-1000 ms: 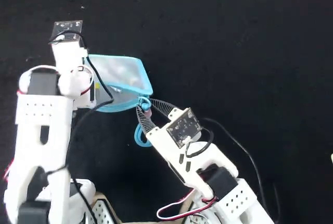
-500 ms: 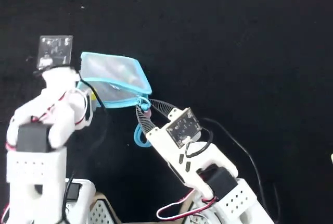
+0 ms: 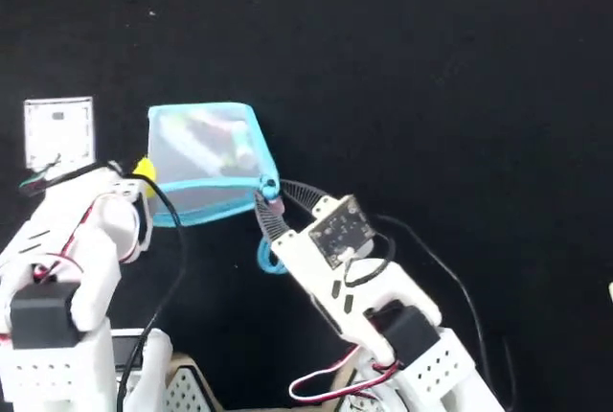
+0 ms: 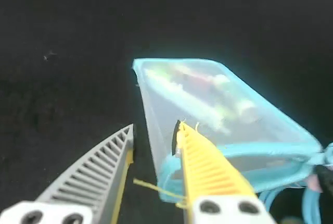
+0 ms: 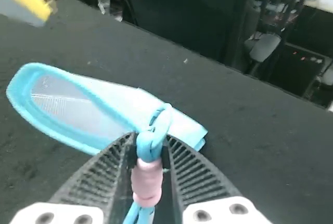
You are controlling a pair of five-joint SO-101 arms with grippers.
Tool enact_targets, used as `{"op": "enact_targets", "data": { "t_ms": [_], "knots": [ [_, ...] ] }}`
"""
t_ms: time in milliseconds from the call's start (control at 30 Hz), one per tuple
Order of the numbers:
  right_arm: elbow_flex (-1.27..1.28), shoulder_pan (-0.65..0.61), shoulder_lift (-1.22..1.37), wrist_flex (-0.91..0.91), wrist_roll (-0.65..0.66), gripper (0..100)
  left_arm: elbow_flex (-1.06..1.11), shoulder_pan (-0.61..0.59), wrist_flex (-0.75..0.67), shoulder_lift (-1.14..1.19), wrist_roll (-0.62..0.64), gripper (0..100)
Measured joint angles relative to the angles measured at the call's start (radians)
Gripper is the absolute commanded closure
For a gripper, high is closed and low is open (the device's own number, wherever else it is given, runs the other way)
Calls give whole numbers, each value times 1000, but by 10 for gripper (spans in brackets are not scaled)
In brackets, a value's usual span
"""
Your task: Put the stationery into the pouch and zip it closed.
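The pouch [image 3: 206, 158], pale mesh edged in blue, lies flat on the black desk [image 3: 431, 77], left of middle. Through its translucent wall the stationery [image 4: 203, 96] shows as long green, red and white shapes, all inside it, with nothing loose beside it. At the pouch's right corner the right pincer [image 5: 148, 139] is clamped on the zip pull [image 5: 147, 182], a pink bead on a blue cord loop, just as it was a second ago. What has changed is on the other side. The left arm, which stood over the pouch's left edge a second ago, has drawn back toward the near-left of the desk, and the pouch has turned slightly and settled flatter. The left pincer [image 4: 154, 127] now hangs with its jaws apart and nothing between them, its yellow finger just beside the pouch's left corner. I cannot tell if the two are touching. With the bracing arm letting go and the pull at the end corner, the zip is still open, the pouch's two blue rims standing apart.
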Motion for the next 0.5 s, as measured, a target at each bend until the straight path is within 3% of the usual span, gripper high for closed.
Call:
{"op": "enact_targets", "data": {
  "t_ms": [267,500],
  "knots": [
    [-143,38,0,57,0,988,6,-9,-5,-89,0,859],
    [-331,40,107,57,35,988,150,-12,-101,-137,3,859]
  ]
}}
